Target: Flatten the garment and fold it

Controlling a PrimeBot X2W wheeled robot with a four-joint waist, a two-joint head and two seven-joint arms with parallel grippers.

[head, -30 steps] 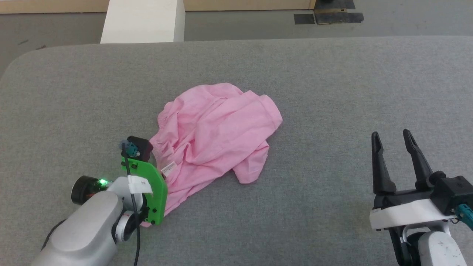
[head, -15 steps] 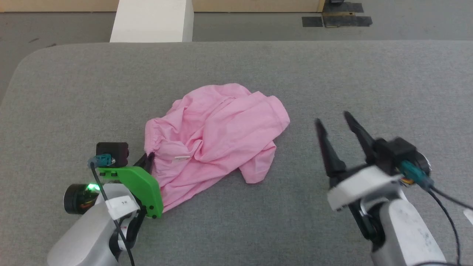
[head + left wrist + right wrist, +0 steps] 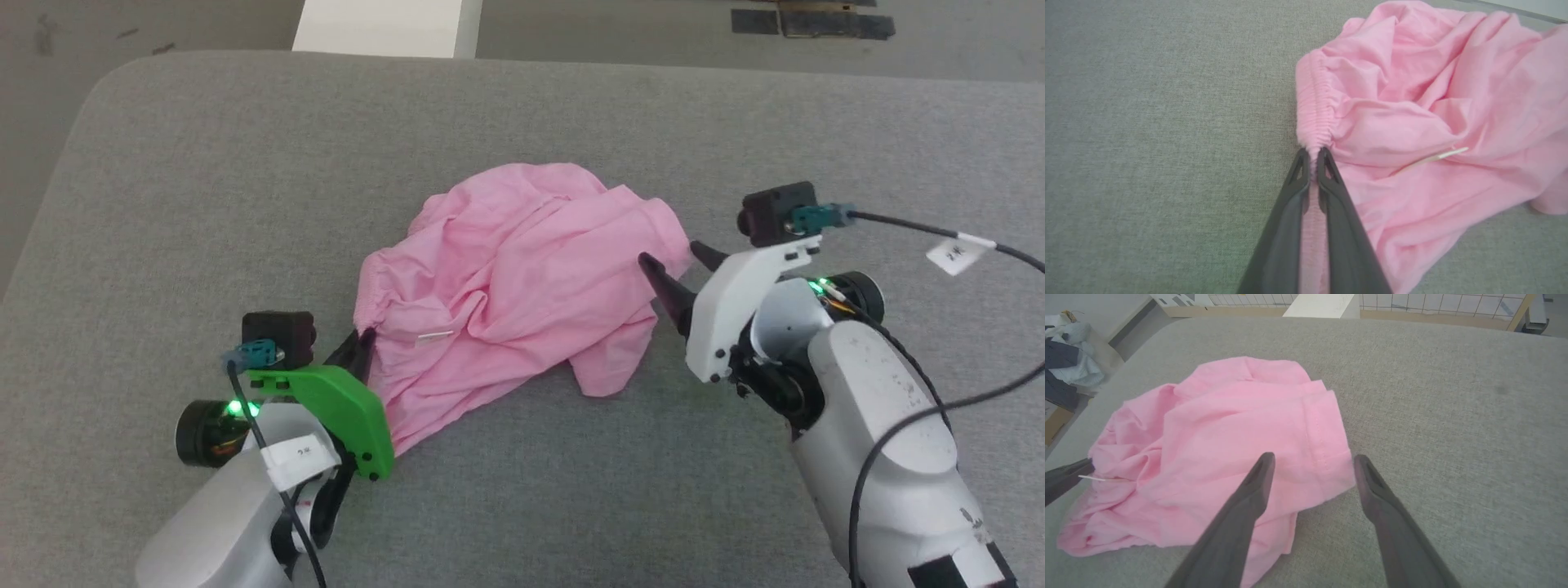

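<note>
Reaching in low from the lower left, the left claw lies close to the grey table with its pale forearm trailing behind. Its two dark fingers are pinched tight on the gathered waistband of the pink shorts, and you can see a bit of elastic squeezed between the tips. The right claw comes in from the right with its wrist turned so the fingers point left at the shorts. It's spread wide and gripping nothing. A second ago that right claw was parked way off at the lower right, fingers pointing straight up the head view and well clear of the cloth, so it has swung in a lot. The camera has shifted too, fwiw. The left one hasn't let go of the waistband the whole time. The shorts sit crumpled and wrinkly in the middle of the table, with a small white tag showing just right of the left claw. From the right wrist camera, the hemmed right edge of the shorts sits between the open fingers, one finger over cloth and the other over bare table. Can't tell if either tip is actually touching yet.
</note>
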